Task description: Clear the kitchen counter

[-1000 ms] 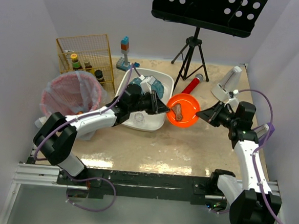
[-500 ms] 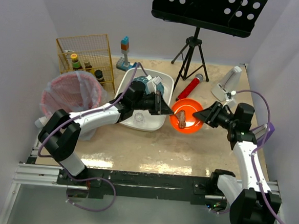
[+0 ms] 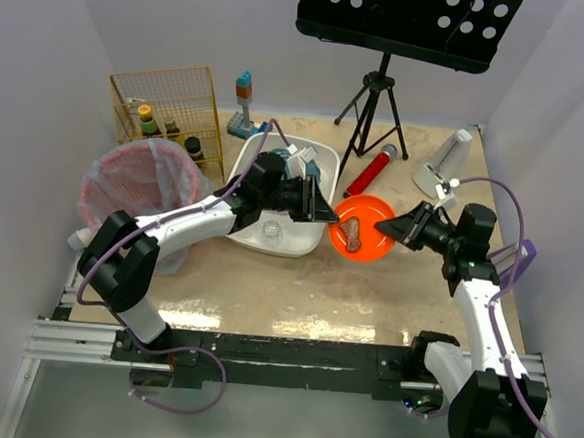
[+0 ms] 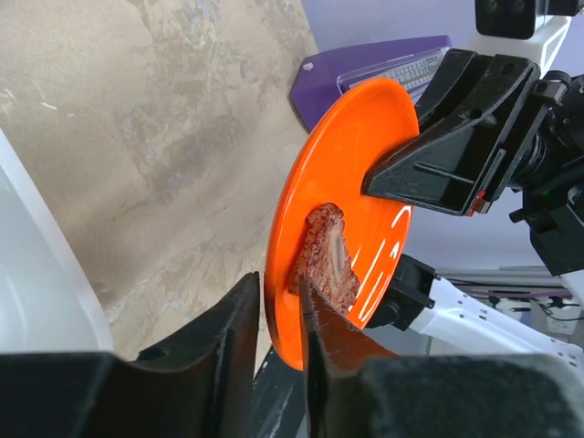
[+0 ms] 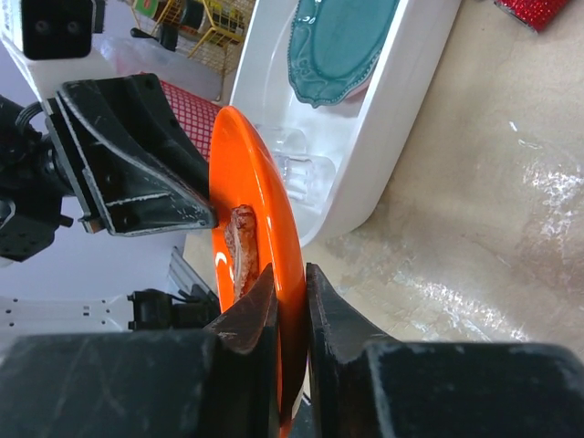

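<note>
An orange plate (image 3: 369,236) with a brown piece of food (image 3: 355,234) on it is held nearly level above the beige kitchen counter (image 3: 287,289), just right of the white tub (image 3: 261,159). My left gripper (image 3: 324,217) is opening at the plate's left rim. My right gripper (image 3: 396,229) is shut on its right rim. In the left wrist view the rim (image 4: 285,228) sits between my fingers, with the food (image 4: 328,260) beside the gripper (image 4: 281,310). In the right wrist view the gripper (image 5: 292,301) pinches the plate (image 5: 251,210) by the food (image 5: 242,246).
The tub holds a teal plate (image 5: 338,41) and a clear glass (image 5: 292,164). A pink-lined bin (image 3: 139,183) and a yellow wire rack (image 3: 169,110) with bottles stand at the left. A red cylinder (image 3: 373,168), a tripod stand (image 3: 377,105) and a clear bottle (image 3: 446,160) are behind.
The plate has shifted slightly nearer. The food has slid toward the plate's left side. Both grippers stayed on its rims.
</note>
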Available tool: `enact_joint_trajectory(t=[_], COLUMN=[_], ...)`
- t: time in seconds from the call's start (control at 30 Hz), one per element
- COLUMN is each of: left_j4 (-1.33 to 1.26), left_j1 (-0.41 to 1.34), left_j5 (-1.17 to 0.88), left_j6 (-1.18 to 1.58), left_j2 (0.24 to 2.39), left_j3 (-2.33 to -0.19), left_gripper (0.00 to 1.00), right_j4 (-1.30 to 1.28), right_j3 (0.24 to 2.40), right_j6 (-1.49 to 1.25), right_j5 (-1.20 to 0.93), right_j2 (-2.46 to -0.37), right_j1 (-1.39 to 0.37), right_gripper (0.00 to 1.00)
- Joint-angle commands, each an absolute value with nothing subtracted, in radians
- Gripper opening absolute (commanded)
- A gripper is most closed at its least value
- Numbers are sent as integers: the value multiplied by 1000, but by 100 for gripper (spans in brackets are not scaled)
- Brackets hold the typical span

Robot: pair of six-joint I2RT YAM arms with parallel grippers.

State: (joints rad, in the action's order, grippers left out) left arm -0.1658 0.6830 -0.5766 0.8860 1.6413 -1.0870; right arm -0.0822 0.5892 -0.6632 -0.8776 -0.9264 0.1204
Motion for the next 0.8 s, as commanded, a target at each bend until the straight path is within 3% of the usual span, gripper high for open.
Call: enact_joint_trajectory(t=[0.0,0.17,0.43,0.77], left_j4=[-124,-6,323,494], left_j1=[646,606,600,601], left_j5=[-557,-474,-183,63], left_j6=[827,767,594,496], left_j2=[1572,1499,1332,1129], left_j3=[-1140,-1157,-1325,-1463], left_gripper=[36,48,53,59], right_j4=[-38,-31,-6,49], right_j3=[597,604,635,715], right_j6=[-713,-752,-885,-1094], right_j5=[-911,-908,-801,-606], right_j2=[-905,-905,-862,-817], right_j1=[118,118,118,75], right_gripper=[0,0,0,0])
